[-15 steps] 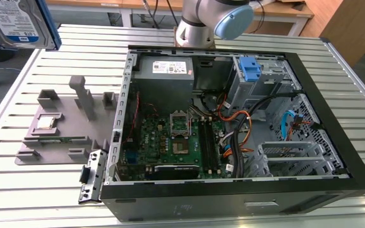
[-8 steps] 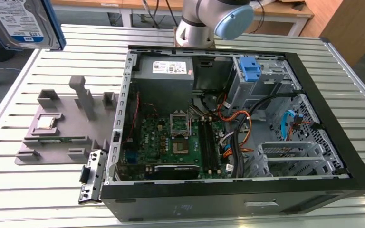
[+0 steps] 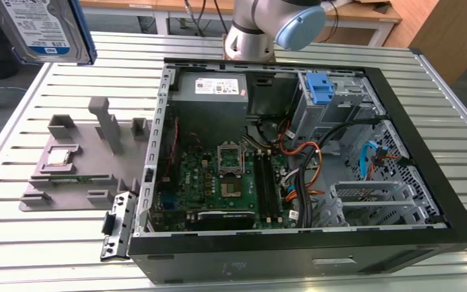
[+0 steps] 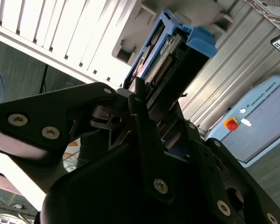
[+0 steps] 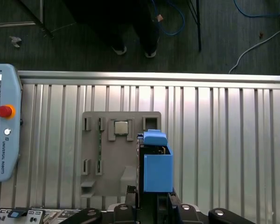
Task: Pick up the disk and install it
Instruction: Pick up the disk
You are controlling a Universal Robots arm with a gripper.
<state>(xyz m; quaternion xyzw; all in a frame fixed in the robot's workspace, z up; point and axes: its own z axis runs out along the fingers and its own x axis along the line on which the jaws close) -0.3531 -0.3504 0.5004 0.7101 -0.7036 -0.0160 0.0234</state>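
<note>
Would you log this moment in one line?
gripper shut on silver metal disk in blue plastic frame | above grey tray | not installed

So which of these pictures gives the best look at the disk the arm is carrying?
The exterior view: the disk hangs near the camera with its labelled silver face showing, though the picture's edge cuts it off. The second wrist view shows its connector edge in the tool; the first wrist view shows mostly its blue frame.

The disk (image 3: pixel 43 27) is cut off by the exterior view's top edge; in the second wrist view the pincer (image 4: pixel 156 105) hides its lower end.
</note>
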